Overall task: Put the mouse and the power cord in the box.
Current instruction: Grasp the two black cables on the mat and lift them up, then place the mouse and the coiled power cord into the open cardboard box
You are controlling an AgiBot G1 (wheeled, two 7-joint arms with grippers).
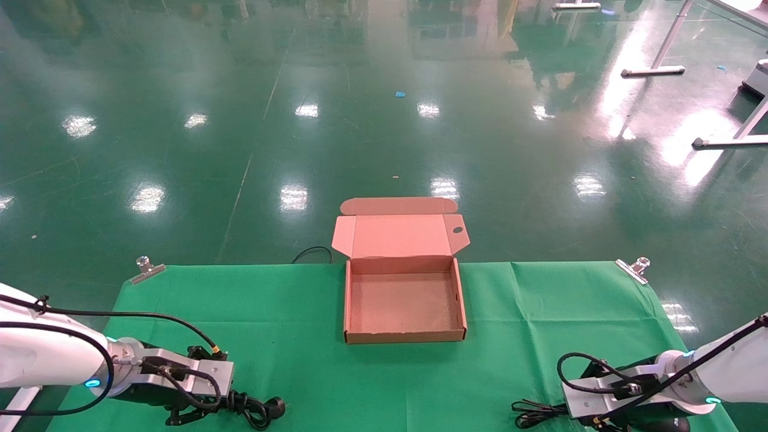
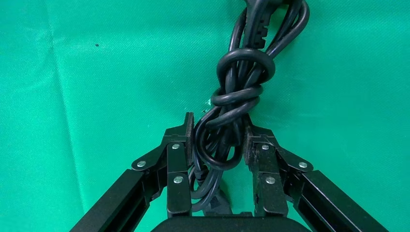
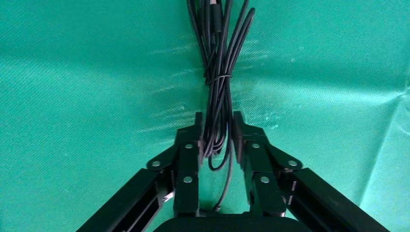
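Nothing packed yet — box (image 1: pixel 403 303) sits open and empty. Left gripper (image 2: pixel 218 137) is clamped on the power cord (image 2: pixel 237 92), right gripper (image 3: pixel 216 130) pinches the mouse's wire (image 3: pixel 216 77) (mouse (image 1: pixel 672 425) beneath it, near table edge) — both low on the cloth.

Both arms are wearing glossy white shells ending in grey metal wrist blocks, with small cyan lights glowing near the wrists and black cables looping loosely alongside. The left hand (image 2: pixel 218 140) and the right hand (image 3: pixel 217 133) are showing black linkage fingers studded with silver screws.
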